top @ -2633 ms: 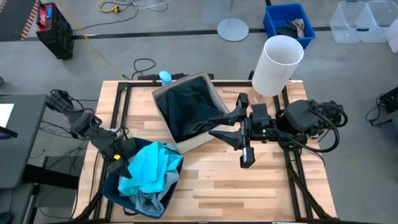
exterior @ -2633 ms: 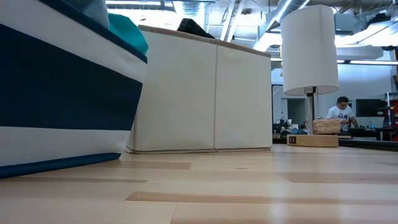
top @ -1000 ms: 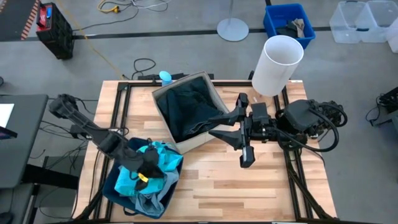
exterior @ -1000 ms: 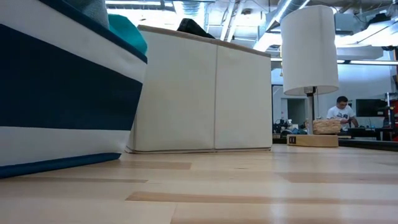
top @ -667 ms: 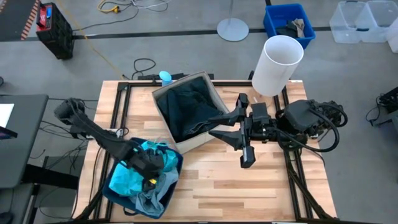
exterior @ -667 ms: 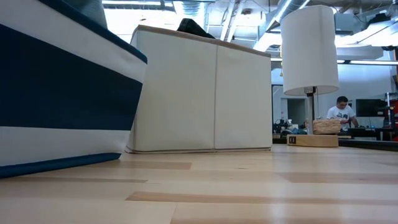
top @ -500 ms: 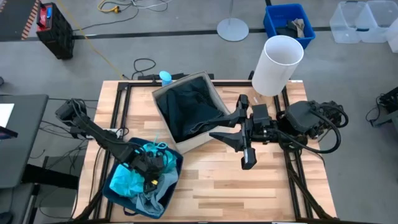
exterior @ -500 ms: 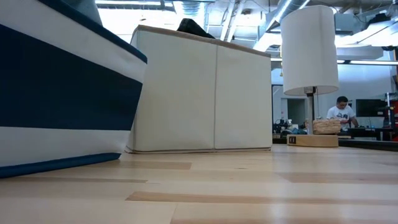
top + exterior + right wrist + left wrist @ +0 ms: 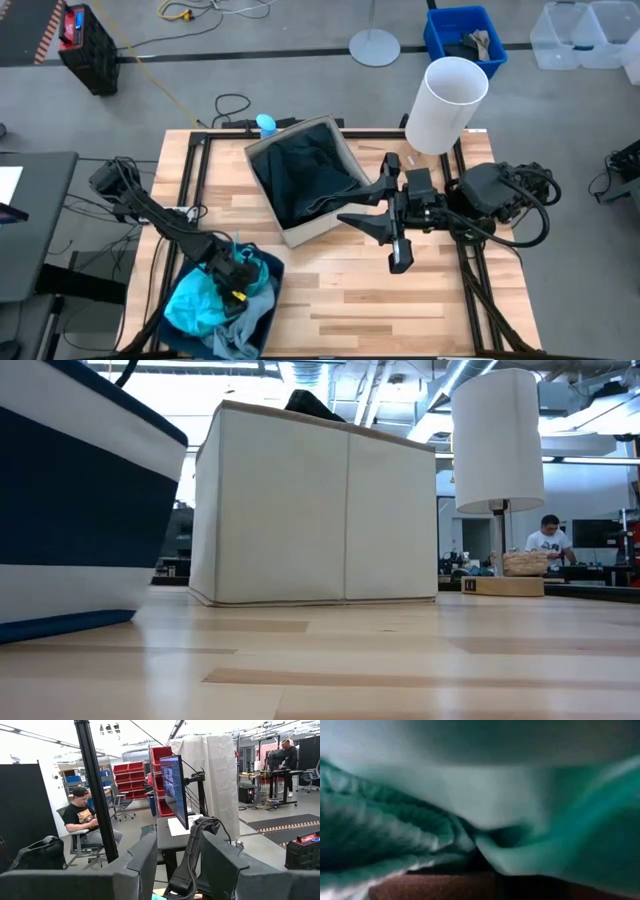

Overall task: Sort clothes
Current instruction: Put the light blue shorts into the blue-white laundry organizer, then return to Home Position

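The turquoise garment (image 9: 193, 305) and a pale blue one (image 9: 243, 325) lie bunched in the navy fabric box (image 9: 268, 300) at the table's near left. My left gripper (image 9: 237, 285) is sunk among them, shut; its wrist view is filled with turquoise cloth (image 9: 420, 835). Dark clothes (image 9: 305, 175) fill the beige fabric box (image 9: 315, 228) at the far middle, and a black bit (image 9: 310, 402) peeks over its rim. My right gripper (image 9: 342, 203) hangs high over the table's middle, open and empty, pointing level (image 9: 177, 870). My left gripper presses its shut fingers down into the turquoise garment's top (image 9: 222, 292), slanting from above and from the table's left. The cloth lies packed inside the navy box. The gripper's own body hides the fingertips, so which fold they meet cannot be told.
A tall white cylinder (image 9: 447, 103) stands at the far right corner. Bare wood (image 9: 380, 300) lies between the beige box and the near edge. The navy box (image 9: 70, 510) and beige box (image 9: 320, 510) stand close together. A person (image 9: 548, 540) works far behind the table.
My left gripper has shut, rolled and gone down into the navy box. The turquoise garment, which was heaped over the box's rim, is pushed down inside it. The navy box has slid a little toward the table's near left.
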